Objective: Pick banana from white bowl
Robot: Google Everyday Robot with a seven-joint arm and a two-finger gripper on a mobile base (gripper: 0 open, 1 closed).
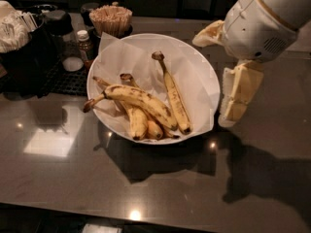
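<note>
The white bowl [204, 67] sits on the dark counter, lined with crinkled white paper. The banana [141, 101], thick, curved and brown-speckled, lies across the bowl's front with its long stem pointing left. A slim straight banana [175, 101] lies to its right, and shorter bananas [137, 123] lie under it. My gripper [222, 67] hangs just past the bowl's right rim, above the counter. Its cream fingers [238, 93] are spread apart and hold nothing. It is not touching the bowl or any banana.
A cup of wooden stir sticks [111, 19] and a small bottle [85, 42] stand behind the bowl to the left. A black organiser [29, 62] with white packets [12, 30] is at far left. The glossy dark counter [146, 188] stretches in front.
</note>
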